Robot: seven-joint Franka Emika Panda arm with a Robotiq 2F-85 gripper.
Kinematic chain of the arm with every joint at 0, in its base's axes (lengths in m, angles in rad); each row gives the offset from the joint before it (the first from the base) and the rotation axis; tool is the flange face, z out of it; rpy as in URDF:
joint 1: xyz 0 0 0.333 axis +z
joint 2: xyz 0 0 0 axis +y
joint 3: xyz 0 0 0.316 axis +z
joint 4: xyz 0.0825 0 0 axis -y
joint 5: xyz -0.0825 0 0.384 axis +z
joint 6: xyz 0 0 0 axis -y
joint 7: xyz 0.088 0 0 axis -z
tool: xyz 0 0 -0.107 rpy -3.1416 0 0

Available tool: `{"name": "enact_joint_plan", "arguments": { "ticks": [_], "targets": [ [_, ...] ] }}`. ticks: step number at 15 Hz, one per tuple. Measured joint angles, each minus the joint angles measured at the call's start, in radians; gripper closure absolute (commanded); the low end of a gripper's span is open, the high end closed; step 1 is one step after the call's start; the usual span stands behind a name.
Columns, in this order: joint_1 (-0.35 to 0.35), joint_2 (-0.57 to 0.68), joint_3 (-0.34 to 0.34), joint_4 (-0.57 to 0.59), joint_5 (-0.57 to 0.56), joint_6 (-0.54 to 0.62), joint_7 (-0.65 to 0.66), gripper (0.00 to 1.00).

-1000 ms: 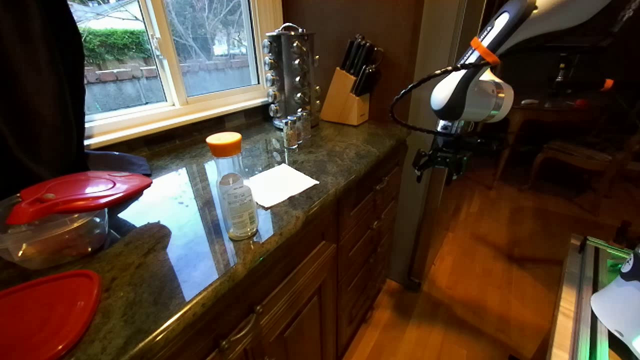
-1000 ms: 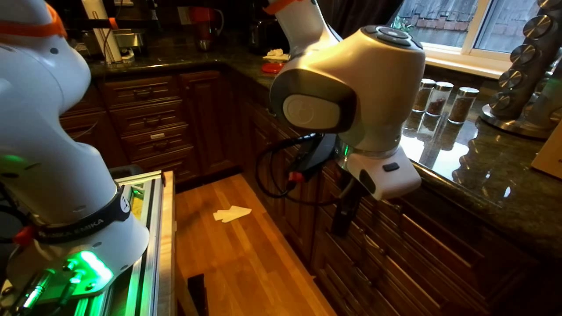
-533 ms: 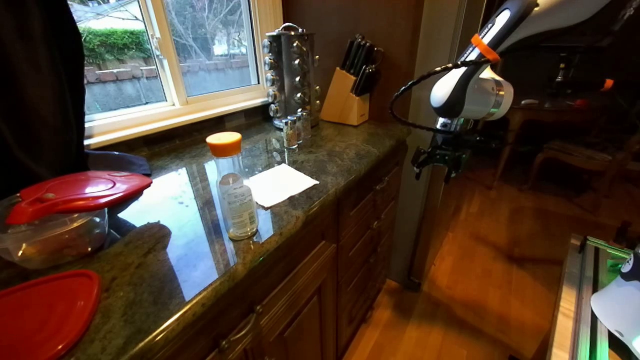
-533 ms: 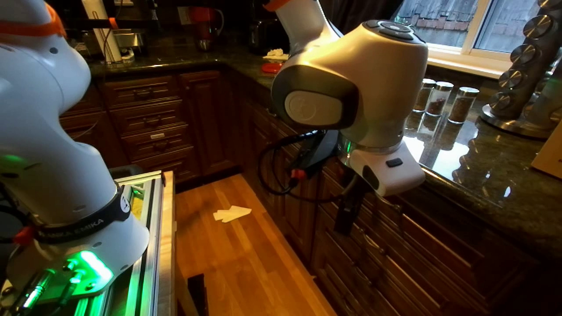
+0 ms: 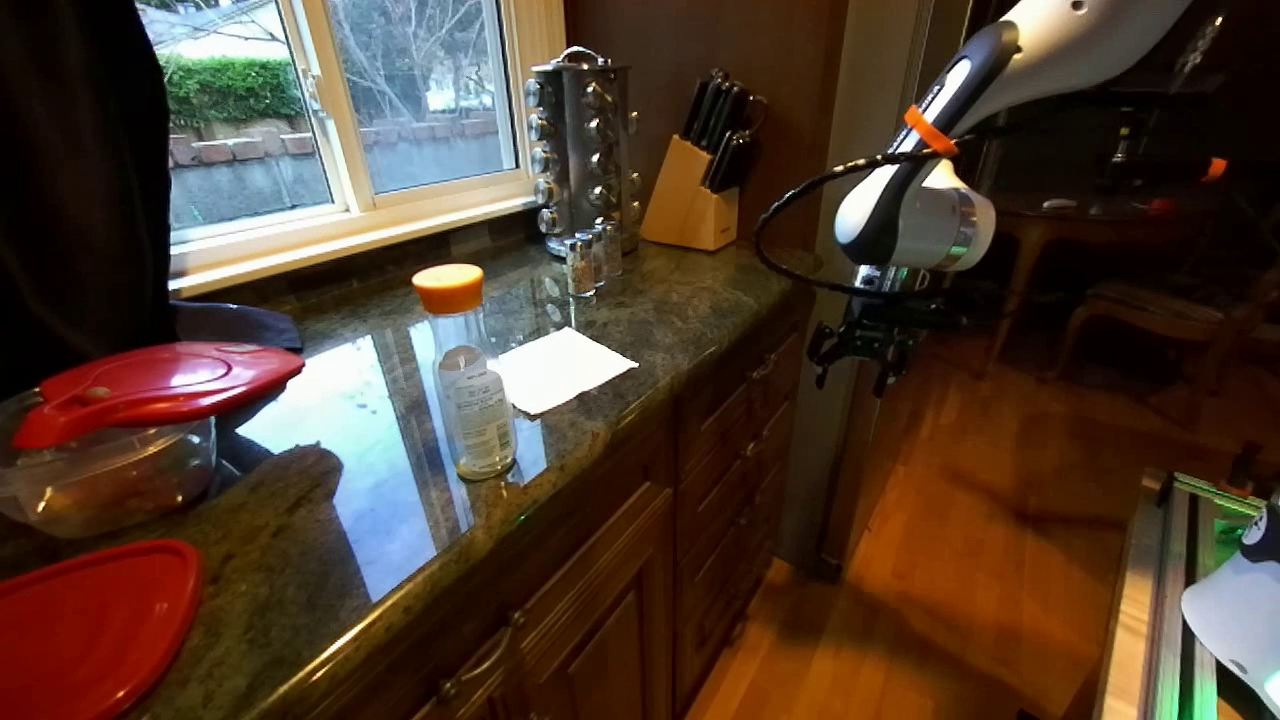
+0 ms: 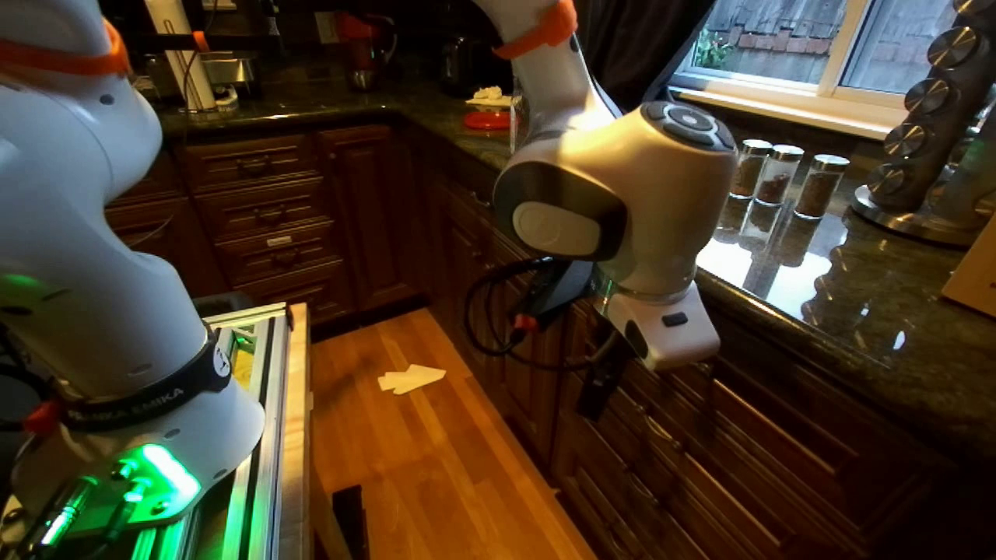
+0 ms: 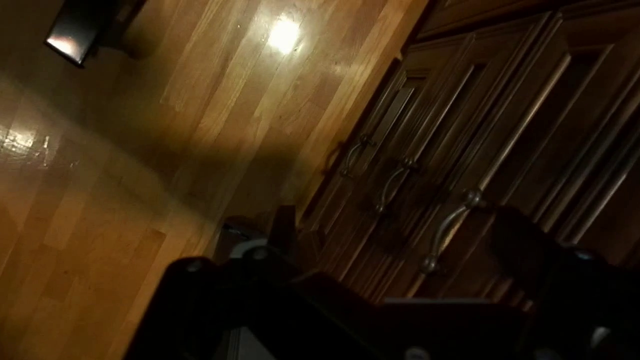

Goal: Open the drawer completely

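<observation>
A stack of dark brown wooden drawers with metal bar handles stands under the counter. Its upper front [image 5: 725, 410] shows in both exterior views [image 6: 778, 424] and looks shut. No pale inner box or utensils show, so I cannot tell which front is the task's drawer. My gripper [image 5: 850, 380] is open and empty, in the air in front of the stack; it also shows in another exterior view [image 6: 599, 389]. In the wrist view my gripper [image 7: 400, 225] has its dark fingers wide apart, with a bar handle [image 7: 445, 235] seen between them, apart from both.
The granite counter edge [image 5: 600, 445] runs above the drawers. On it stand an orange-capped bottle [image 5: 475, 410], white paper [image 5: 565, 370], spice jars [image 6: 778, 175], a spice rack [image 5: 585, 150] and a knife block [image 5: 692, 205]. Cabinet doors [image 5: 610, 620] adjoin the stack. A cable loop [image 6: 475, 311] hangs from the arm.
In the last half second my arm and gripper have moved down and a little left in both exterior views. The gripper stays open. The drawer fronts have not moved.
</observation>
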Motion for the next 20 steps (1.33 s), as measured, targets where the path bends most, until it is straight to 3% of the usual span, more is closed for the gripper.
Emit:
{"name": "enact_joint_plan", "arguments": {
  "ticks": [5,14,20],
  "targets": [
    [-0.082,0.18,0.104,0.097,0.132,0.055,-0.105,0.0],
    [-0.394,0.435,0.362,0.291,0.377,0.149,-0.574,0.0],
    [-0.546,0.576,0.494,0.39,0.463,0.174,-0.791,0.0]
  ]
}}
